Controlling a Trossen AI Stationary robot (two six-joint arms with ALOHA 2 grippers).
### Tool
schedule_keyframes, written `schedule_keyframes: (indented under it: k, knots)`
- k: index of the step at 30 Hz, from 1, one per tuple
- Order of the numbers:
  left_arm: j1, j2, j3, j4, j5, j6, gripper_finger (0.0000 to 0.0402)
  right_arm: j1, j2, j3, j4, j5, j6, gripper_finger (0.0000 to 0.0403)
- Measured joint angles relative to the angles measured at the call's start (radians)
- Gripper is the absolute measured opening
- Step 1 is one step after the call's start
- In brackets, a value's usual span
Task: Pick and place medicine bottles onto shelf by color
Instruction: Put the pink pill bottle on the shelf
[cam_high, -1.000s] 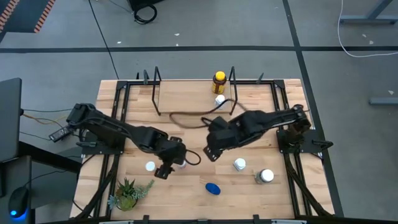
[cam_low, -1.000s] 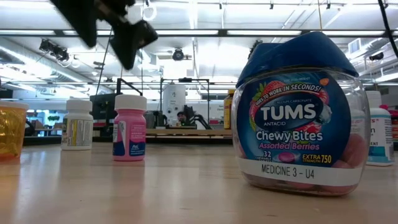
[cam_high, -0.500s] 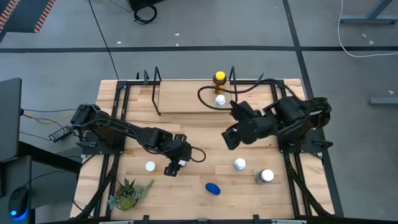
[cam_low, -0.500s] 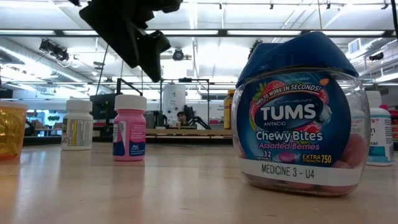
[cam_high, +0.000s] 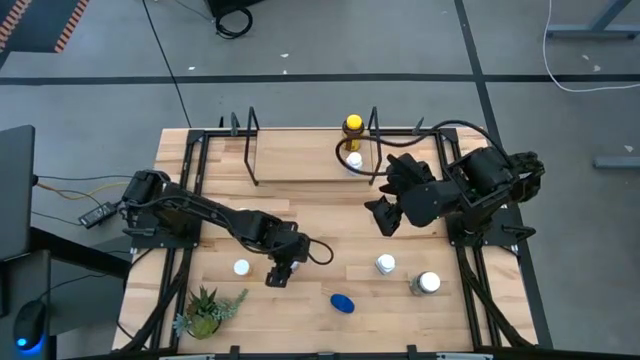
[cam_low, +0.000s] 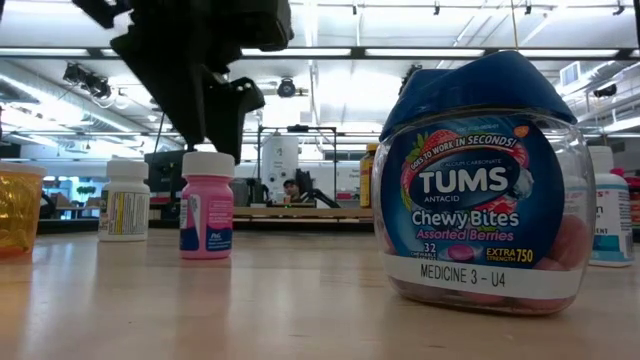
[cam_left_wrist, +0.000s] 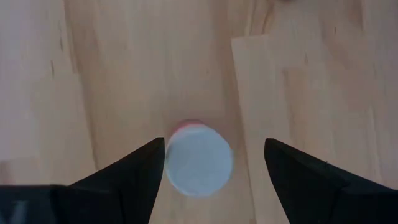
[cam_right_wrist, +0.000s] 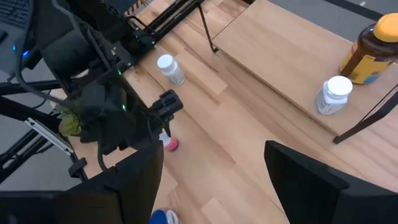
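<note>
Pink plastic with a white cap: that small bottle stands upright on the tabletop, its long axis vertical, and my left jaws hang straight above it, spread wide, one finger on either side of the cap and neither touching it. From above, those left jaws sit toward the near middle of the tabletop, with a white-capped bottle just beside them toward the left edge.

My right jaws hang over the right half of the tabletop, apart and holding nothing.

On the shelf along the far edge stand an amber bottle with a yellow cap and a white bottle, both upright. Near the near edge a blue-lidded Tums bottle stands upright with its lid on top. Two more white-capped bottles stand upright toward the near-right corner. A small green plant sits at the near-left corner.
</note>
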Motion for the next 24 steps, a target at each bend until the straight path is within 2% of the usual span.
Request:
schedule_keyframes:
  k: [14,24]
  knots:
    - [-0.005,0.065,0.000,-0.052,-0.018,0.053,0.0282,0.010,0.000,0.000,0.000,0.073,0.090,0.0284]
    - [0.011,0.065,0.000,-0.027,-0.019,0.080,0.0252,0.010,0.000,0.000,0.000,0.034,0.109,0.0284]
